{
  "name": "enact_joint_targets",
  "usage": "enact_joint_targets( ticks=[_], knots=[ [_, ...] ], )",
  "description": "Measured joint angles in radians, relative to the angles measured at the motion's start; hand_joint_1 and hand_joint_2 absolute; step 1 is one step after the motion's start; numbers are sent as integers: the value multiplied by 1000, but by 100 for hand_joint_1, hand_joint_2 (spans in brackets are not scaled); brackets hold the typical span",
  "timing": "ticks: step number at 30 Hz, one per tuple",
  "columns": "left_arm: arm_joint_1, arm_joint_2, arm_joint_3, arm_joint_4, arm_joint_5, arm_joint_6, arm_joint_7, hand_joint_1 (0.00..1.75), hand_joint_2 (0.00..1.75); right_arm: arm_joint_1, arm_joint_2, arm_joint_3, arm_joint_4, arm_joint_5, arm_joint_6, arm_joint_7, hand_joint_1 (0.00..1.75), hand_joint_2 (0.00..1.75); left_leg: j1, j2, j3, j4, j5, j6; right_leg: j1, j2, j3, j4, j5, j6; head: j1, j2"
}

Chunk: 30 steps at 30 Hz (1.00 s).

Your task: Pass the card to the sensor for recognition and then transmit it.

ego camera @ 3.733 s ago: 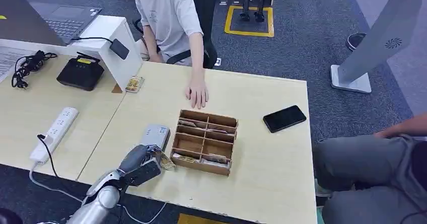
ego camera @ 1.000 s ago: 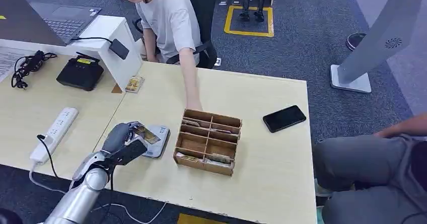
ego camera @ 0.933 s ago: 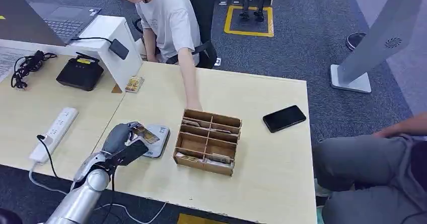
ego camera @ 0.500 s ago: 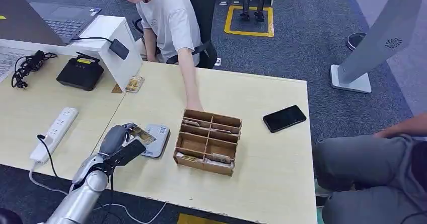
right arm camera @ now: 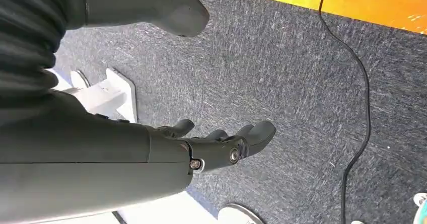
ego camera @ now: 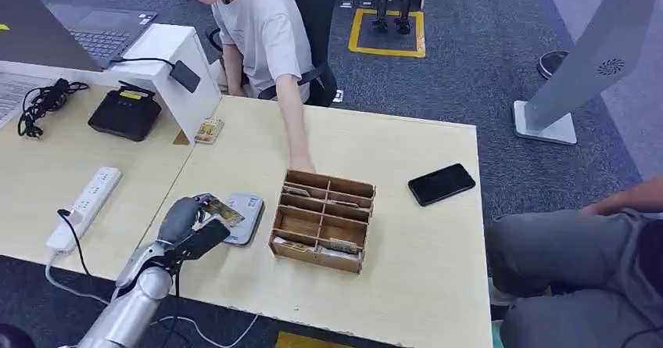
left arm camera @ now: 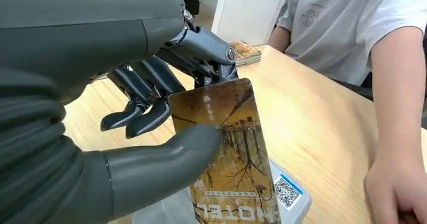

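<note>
Card: I see the hotel card pinched in my left hand, thumb pressed on its printed face and darker fingers behind it; it sticks out past the fingers, directly above the grey sensor.
Sensor: it lies flat on the bench, just beside the wooden card box and close to the bench's near edge; whether the card touches it, I cannot tell.
Left hand: closed on the card, holding nothing else.
Right hand: it hangs over the carpet floor, fingers loosely curled apart, holding nothing.
Room: a person's hand rests at the box's far side. Bare bench lies between the box and the black phone; a power strip lies well apart.
</note>
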Motion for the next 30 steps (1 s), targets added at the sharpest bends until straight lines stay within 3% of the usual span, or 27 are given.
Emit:
enact_joint_targets(
  ticks=[19,30],
  knots=[
    [-34,-64,0,88,-48,34,0,175,175,-1,0,0,0,5,3,0,0,175,0,0,0,0,0,0,0,0,1,0,0,0,0,0],
    [-41,-70,0,112,-44,34,-6,175,175,-2,0,1,0,10,0,-4,0,175,0,0,0,0,0,0,0,0,1,0,0,0,0,0]
  ],
)
